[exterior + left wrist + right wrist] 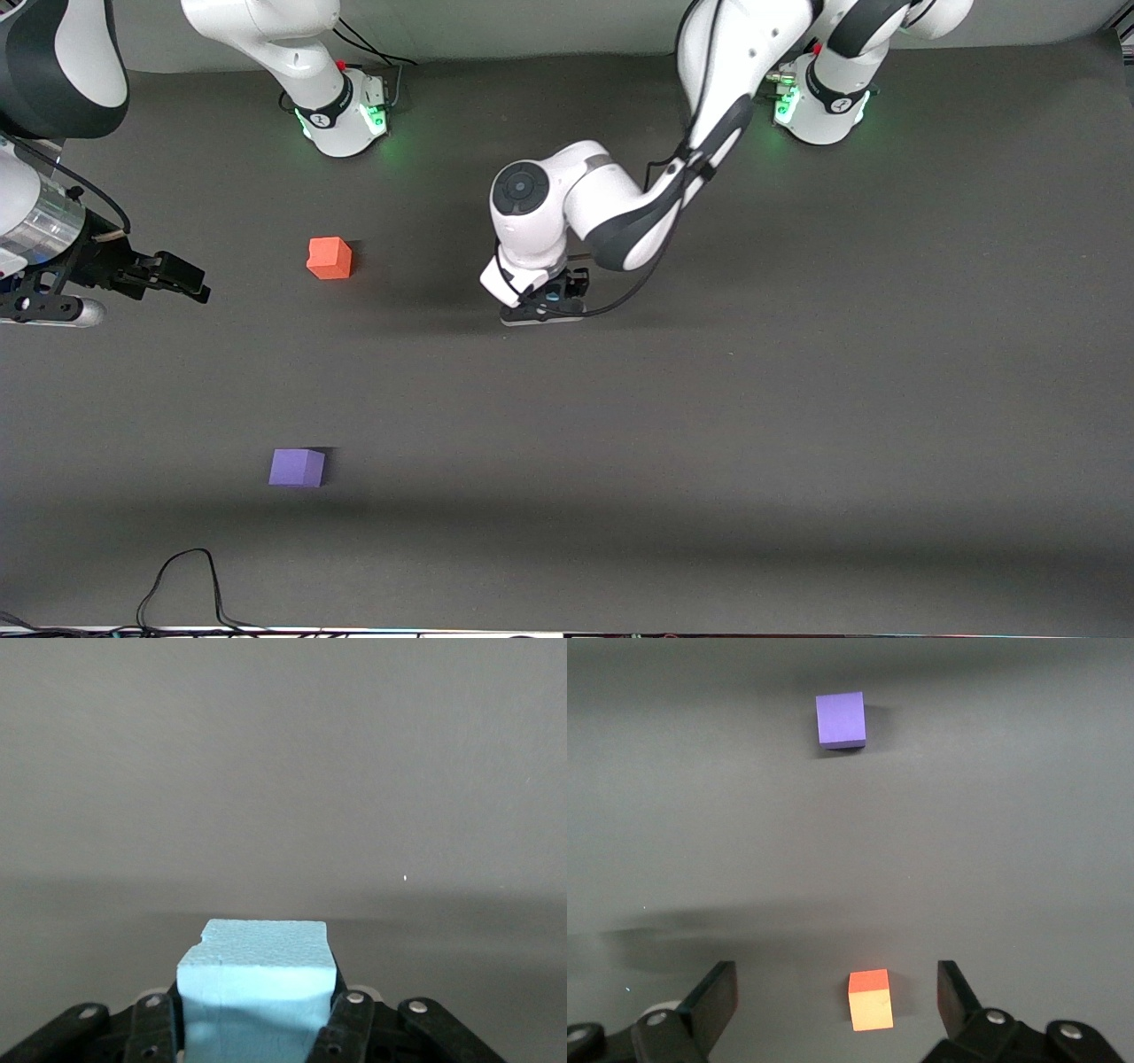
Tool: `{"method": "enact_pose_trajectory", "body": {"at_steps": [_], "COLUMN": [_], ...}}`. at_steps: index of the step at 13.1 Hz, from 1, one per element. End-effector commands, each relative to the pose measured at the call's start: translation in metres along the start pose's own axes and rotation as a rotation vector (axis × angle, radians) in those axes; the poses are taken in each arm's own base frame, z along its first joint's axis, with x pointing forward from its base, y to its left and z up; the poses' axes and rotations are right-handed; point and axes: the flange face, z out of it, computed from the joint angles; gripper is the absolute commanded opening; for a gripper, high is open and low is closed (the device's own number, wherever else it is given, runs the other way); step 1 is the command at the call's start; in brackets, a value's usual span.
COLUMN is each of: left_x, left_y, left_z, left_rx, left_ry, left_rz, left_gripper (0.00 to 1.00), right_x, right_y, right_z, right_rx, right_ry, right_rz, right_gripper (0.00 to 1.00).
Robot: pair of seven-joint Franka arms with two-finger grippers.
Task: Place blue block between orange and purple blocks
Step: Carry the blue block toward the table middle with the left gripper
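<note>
Dark matting carries your orange block, with the purple block at its six o'clock. Your left gripper is clamped on the blue block mid-table. Your right gripper, fingers apart, waits above.

The blue block, pale and foam-like with a chipped top corner, sat between my left gripper's fingers, well off the table. The orange block lay flat, farther from the front camera than the purple block; they were well apart.
</note>
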Motion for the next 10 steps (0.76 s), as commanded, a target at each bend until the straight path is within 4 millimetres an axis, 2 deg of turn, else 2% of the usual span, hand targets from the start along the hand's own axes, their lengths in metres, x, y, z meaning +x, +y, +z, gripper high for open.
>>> {"method": "enact_pose_trajectory", "body": {"at_steps": [1, 4, 6, 8, 9, 10], "left_x": [-0.003, -0.004, 0.003, 0.003, 0.004, 0.004], "left_y": [0.015, 0.016, 0.011, 0.009, 0.008, 0.007], "left_z": [0.030, 0.053, 0.060, 0.069, 0.069, 0.065], "left_rx": [-0.003, -0.004, 0.004, 0.015, 0.021, 0.027], "left_ry": [0.041, 0.047, 0.060, 0.058, 0.059, 0.059], "left_rz": [-0.018, -0.018, -0.024, -0.020, -0.016, -0.013], "left_gripper": [0.41, 0.41, 0.46, 0.85, 0.94, 0.96], "right_x": [-0.006, -0.006, -0.007, -0.006, -0.006, -0.006], "right_y": [0.007, 0.004, 0.003, 0.002, 0.001, 0.001], "right_z": [0.012, 0.023, 0.030, 0.031, 0.031, 0.031], "right_rx": [0.018, 0.014, 0.013, 0.014, 0.013, 0.013], "right_ry": [-0.031, -0.051, -0.056, -0.059, -0.059, -0.059], "right_rz": [-0.005, -0.012, -0.013, -0.013, -0.014, -0.013], "right_gripper": [1.00, 1.00, 1.00, 1.00, 1.00, 1.00]}}
